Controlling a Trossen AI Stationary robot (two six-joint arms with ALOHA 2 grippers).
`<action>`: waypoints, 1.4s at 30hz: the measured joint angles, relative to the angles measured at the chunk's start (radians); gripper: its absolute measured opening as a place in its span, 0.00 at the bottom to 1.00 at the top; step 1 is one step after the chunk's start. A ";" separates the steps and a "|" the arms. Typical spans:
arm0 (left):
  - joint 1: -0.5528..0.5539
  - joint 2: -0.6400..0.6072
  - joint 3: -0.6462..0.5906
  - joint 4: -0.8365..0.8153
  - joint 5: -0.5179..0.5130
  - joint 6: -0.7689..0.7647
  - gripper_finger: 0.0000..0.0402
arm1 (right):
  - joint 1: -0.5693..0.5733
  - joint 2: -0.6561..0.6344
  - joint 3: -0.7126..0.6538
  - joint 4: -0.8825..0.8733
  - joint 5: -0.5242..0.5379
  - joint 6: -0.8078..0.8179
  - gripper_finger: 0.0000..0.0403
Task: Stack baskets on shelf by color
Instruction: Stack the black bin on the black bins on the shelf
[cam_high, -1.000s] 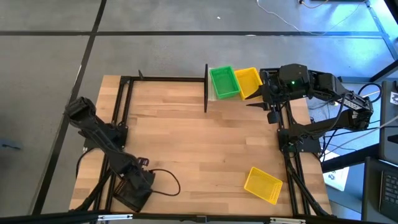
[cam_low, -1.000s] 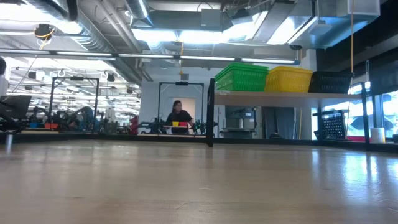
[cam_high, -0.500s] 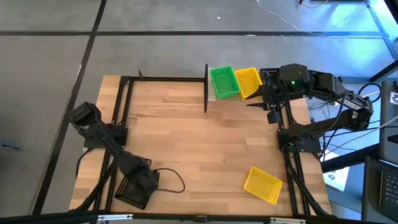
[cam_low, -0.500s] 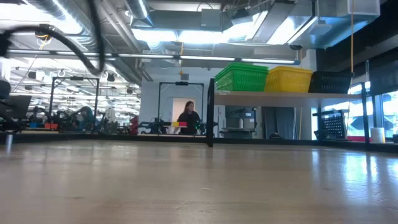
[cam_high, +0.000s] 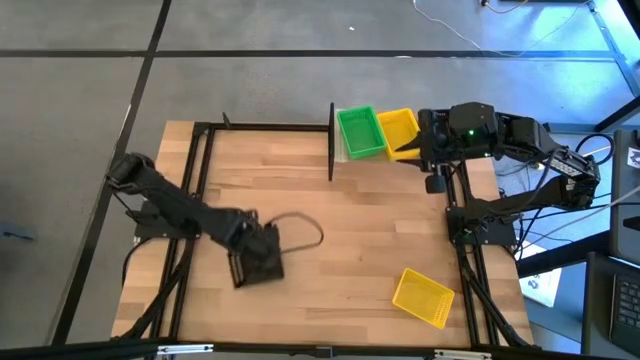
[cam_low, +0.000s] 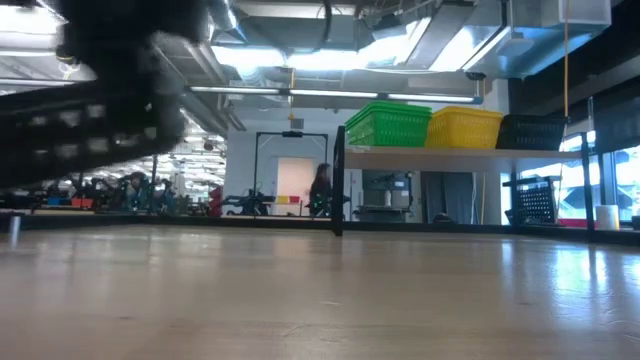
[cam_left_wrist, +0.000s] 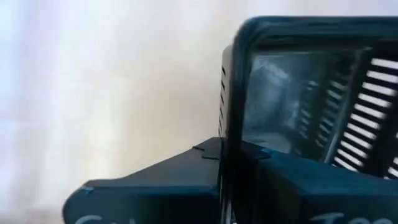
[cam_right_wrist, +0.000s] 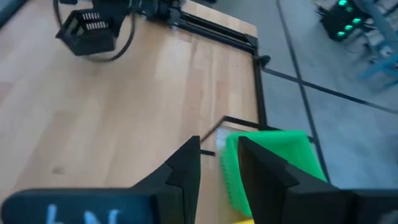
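Left gripper (cam_high: 262, 262) clamped on black basket's (cam_high: 258, 266) rim at table's seven o'clock; right gripper (cam_right_wrist: 219, 163) parted, empty, over yellow basket (cam_right_wrist: 273, 163) at one o'clock.

My tabletop (cam_high: 340, 230) is planked wood, pale brown with a smooth, faintly satin finish that catches ceiling light in the low view. Its frame (cam_high: 265, 127) is thin matt black metal. The black basket (cam_high: 258, 265) in my left gripper (cam_left_wrist: 239, 155) is slotted plastic with a slightly glossy rim; the fingers (cam_left_wrist: 155, 193) look like smooth, dark matt plastic. The green basket (cam_high: 360, 132) and yellow baskets (cam_high: 398, 130) on the shelf (cam_low: 450, 153) are bright, perforated plastic, as is the yellow basket (cam_high: 423, 297) lying near the right edge. The shelf board is pale wood. My right gripper (cam_right_wrist: 217, 155) is dark and matt. The floor (cam_high: 100, 90) looks like dull grey concrete.
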 joint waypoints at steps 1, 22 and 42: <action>0.020 -0.007 0.036 -0.055 -0.055 0.001 0.00 | 0.000 0.000 0.000 0.000 0.015 -0.002 0.27; 0.323 -0.010 0.467 -0.127 -1.104 0.247 0.00 | 0.041 0.171 0.000 0.384 0.167 -0.182 0.27; 0.415 -0.009 0.468 0.251 -1.144 0.580 0.00 | 0.054 0.388 -0.001 0.798 0.170 -0.203 0.27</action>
